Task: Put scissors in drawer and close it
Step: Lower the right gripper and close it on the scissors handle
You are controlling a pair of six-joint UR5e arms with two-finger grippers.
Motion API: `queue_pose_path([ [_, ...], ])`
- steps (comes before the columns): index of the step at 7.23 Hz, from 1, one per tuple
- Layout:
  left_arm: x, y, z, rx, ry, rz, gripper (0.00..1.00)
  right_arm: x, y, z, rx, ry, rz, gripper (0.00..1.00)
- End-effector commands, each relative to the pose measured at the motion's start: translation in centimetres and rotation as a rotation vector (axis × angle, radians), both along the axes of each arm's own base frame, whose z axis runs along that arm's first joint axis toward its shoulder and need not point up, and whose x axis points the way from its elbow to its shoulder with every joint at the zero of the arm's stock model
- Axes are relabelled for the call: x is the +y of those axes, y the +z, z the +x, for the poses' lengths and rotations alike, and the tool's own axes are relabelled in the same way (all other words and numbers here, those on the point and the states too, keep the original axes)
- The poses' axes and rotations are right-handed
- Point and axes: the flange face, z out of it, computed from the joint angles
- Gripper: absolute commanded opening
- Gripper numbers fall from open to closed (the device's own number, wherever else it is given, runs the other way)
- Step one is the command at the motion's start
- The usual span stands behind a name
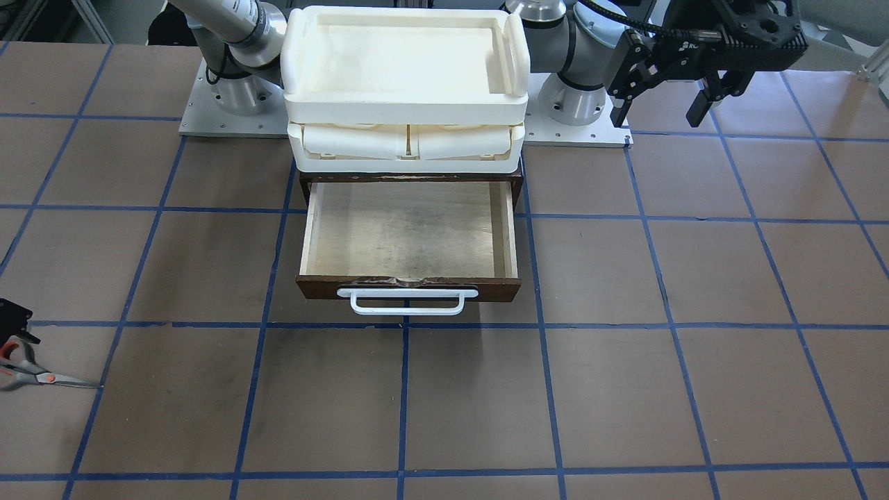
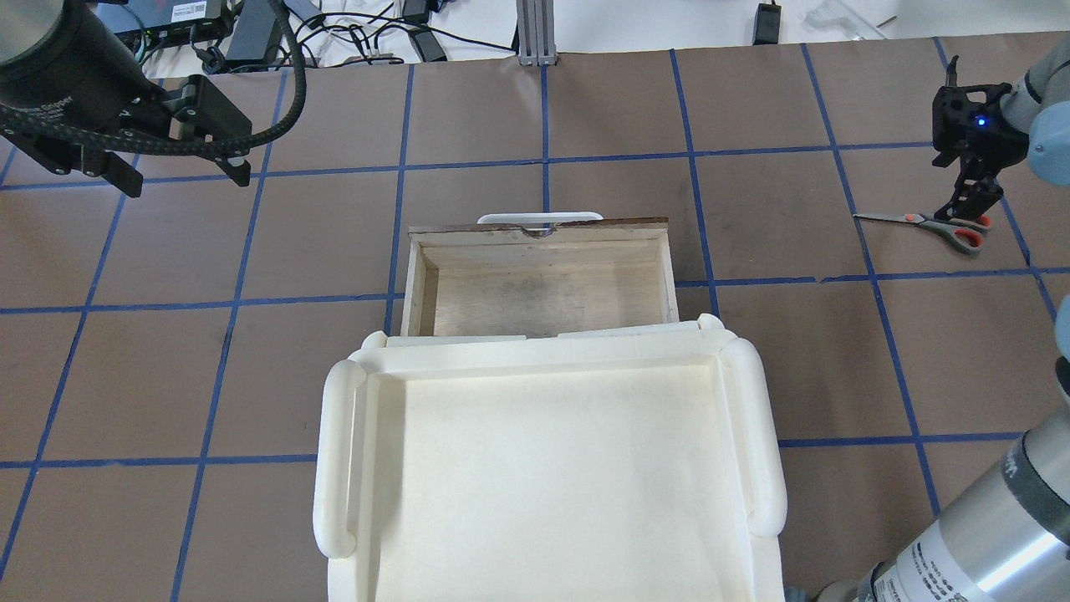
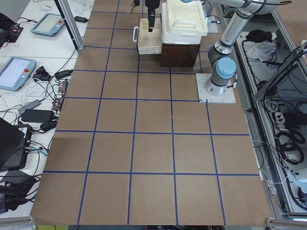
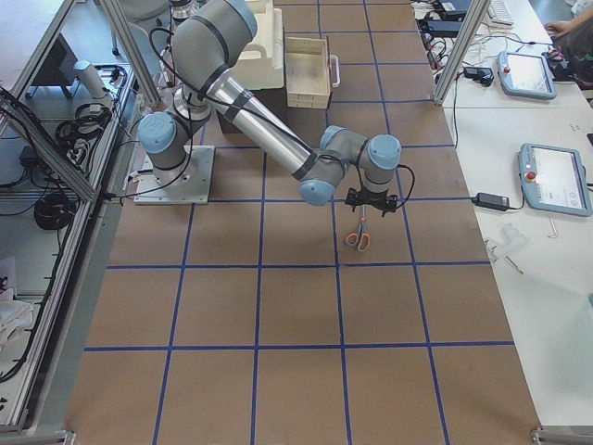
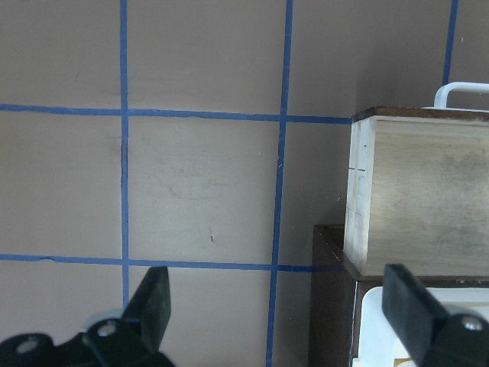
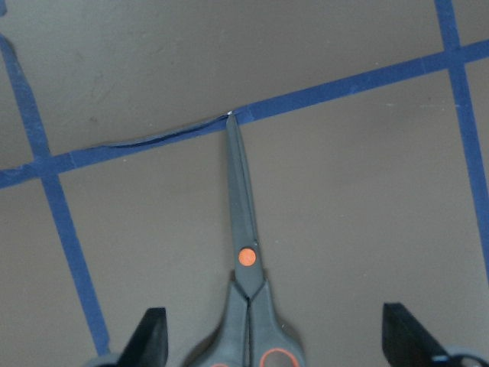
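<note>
The scissors lie flat on the table at the far right, blades toward the drawer side; they also show at the left edge of the front view. My right gripper is open just above their grey and red-orange handle loops. In the right wrist view its fingers stand either side of the scissors without touching. The dark brown drawer is pulled open and empty, its white handle facing away from me. My left gripper is open and empty, raised to the drawer's left.
A cream plastic tray unit sits on top of the brown cabinet, behind the open drawer. The brown table has a blue tape grid. Cables and devices lie beyond the far table edge.
</note>
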Motion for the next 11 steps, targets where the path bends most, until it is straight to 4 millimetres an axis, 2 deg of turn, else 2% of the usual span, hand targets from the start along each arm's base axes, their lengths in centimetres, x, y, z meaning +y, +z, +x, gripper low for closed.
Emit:
queue_pose_path([
  [1, 0.0, 0.0, 0.0, 0.000, 0.000, 0.000, 1.00, -0.2, -1.6, -0.4, -0.002, 0.043, -0.002, 1.00],
  [3, 0.0, 0.0, 0.0, 0.000, 0.000, 0.000, 1.00, 0.0, -3.3, -0.8, -0.012, 0.053, 0.016, 0.87],
  [5, 0.0, 0.0, -0.1, 0.000, 0.002, 0.001, 1.00, 0.1, -4.4, -1.8, 0.013, 0.048, -0.003, 0.91],
  [7, 0.0, 0.0, -0.1, 0.000, 0.002, 0.001, 1.00, 0.4, -5.3, -1.7, 0.006, 0.047, -0.004, 0.89],
  [8, 0.0, 0.0, -0.1, 0.000, 0.002, 0.001, 1.00, 0.5, -5.3, -1.7, 0.002, 0.036, 0.005, 0.84],
  [10, 0.0, 0.0, 0.0, -0.001, 0.003, 0.001, 1.00, 0.5, -5.5, -1.7, 0.006, 0.036, 0.001, 0.59],
  [11, 0.0, 0.0, 0.0, 0.000, 0.003, 0.001, 1.00, 0.5, -5.5, -1.7, 0.010, 0.030, 0.002, 0.40],
])
